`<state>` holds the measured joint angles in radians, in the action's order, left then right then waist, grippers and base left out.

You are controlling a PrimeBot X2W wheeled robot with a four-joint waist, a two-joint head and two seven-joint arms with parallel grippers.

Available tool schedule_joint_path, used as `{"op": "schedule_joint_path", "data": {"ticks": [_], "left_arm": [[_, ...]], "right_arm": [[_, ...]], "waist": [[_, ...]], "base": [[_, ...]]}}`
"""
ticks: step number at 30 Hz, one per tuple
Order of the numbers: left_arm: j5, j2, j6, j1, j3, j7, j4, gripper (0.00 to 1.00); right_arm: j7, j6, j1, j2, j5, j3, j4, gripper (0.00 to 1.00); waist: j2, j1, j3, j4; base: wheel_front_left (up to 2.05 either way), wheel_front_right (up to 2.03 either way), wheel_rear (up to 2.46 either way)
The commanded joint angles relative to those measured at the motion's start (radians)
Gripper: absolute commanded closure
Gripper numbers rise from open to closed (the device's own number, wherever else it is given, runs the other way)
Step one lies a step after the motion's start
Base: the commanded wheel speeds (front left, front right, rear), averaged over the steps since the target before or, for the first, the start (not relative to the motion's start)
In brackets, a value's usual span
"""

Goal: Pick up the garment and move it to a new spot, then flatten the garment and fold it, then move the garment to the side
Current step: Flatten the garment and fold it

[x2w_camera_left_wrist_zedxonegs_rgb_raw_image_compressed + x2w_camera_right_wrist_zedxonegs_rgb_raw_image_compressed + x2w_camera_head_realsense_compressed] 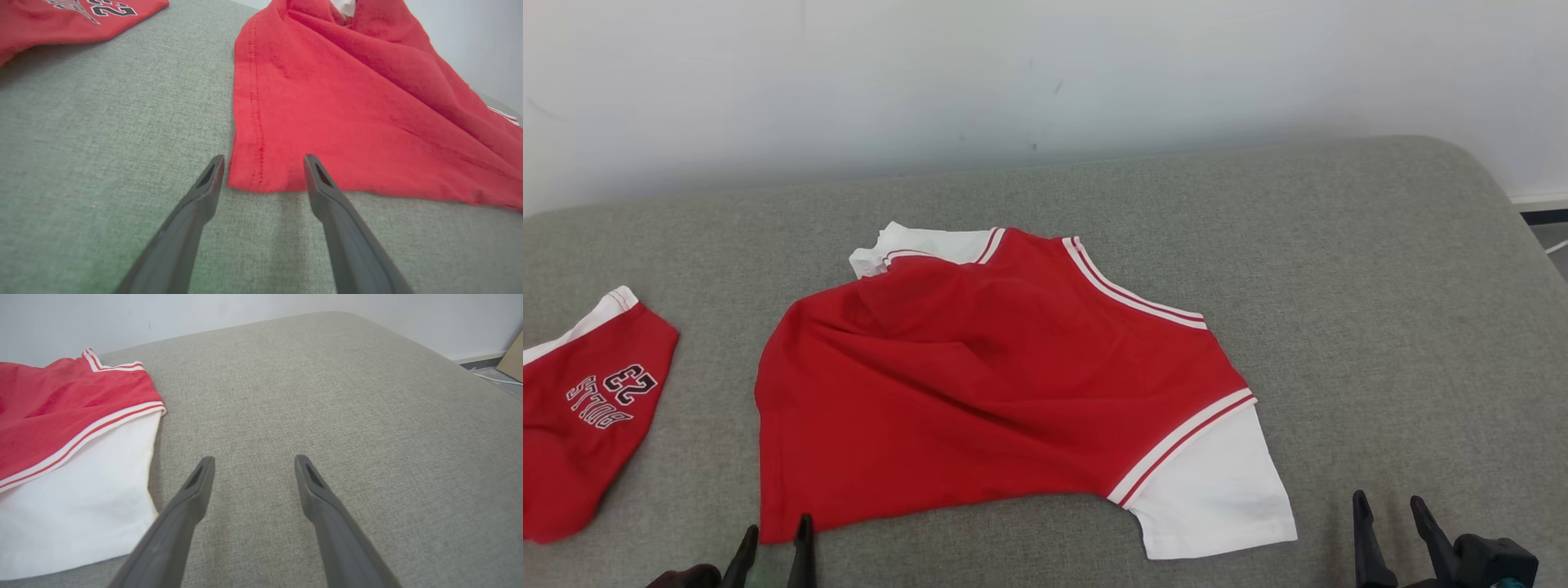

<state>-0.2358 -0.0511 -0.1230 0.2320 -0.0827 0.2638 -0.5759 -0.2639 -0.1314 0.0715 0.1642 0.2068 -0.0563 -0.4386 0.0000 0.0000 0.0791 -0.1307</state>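
Red cloth first: a second red piece with a 23 printed on it is seen way out at 9 o'clock in the head view. It is laid on the grey cushion, well apart from the rest.

Down at 7 o'clock the left gripper is parked with its fingers spread wide and nothing pinched. In the left wrist view the stitched hem corner of the garment is framed right between the two tips. Whether the cloth is actually touched can't be told.

Dead centre in the head view, the garment is spread rumpled on the cushion. A red body and striped trim can be made out, with one white sleeve pointed to 5 o'clock and the other bunched up at 12 o'clock.

Over at 5 o'clock the right gripper is held just as wide and empty, with bare cushion between its fingers. In the right wrist view the white sleeve is seen near it, at 9 o'clock.
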Motion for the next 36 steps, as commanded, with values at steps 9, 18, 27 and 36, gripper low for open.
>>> {"op": "schedule_joint_path", "data": {"ticks": [9, 18, 27, 36], "left_arm": [[-0.023, 0.000, 0.003, 0.001, -0.016, 0.001, -0.017, 0.00], [-0.087, 0.000, -0.005, -0.010, 0.017, 0.001, -0.003, 1.00], [-0.063, 0.000, -0.001, -0.039, -0.003, 0.001, 0.045, 1.00], [-0.050, 0.000, -0.001, -0.080, -0.027, 0.001, 0.090, 1.00]], "right_arm": [[-0.001, 0.001, 0.004, 0.000, 0.000, -0.007, 0.004, 0.00], [-0.001, 0.001, 0.002, 0.002, 0.000, -0.011, 0.011, 0.00], [-0.001, 0.001, 0.000, -0.016, 0.085, -0.048, 0.051, 0.00], [-0.001, 0.001, -0.006, -0.007, 0.166, -0.144, 0.008, 0.00]], "waist": [[0.0000, 0.0000, 0.004, -0.011], [0.0000, 0.0000, 0.002, -0.009], [0.0000, 0.0000, -0.017, 0.011], [0.0000, 0.0000, -0.034, 0.041]], "base": [[0.00, 0.00, 0.00], [0.00, 0.00, 0.00], [0.00, 0.00, 0.00], [0.00, 0.00, 0.00]]}}
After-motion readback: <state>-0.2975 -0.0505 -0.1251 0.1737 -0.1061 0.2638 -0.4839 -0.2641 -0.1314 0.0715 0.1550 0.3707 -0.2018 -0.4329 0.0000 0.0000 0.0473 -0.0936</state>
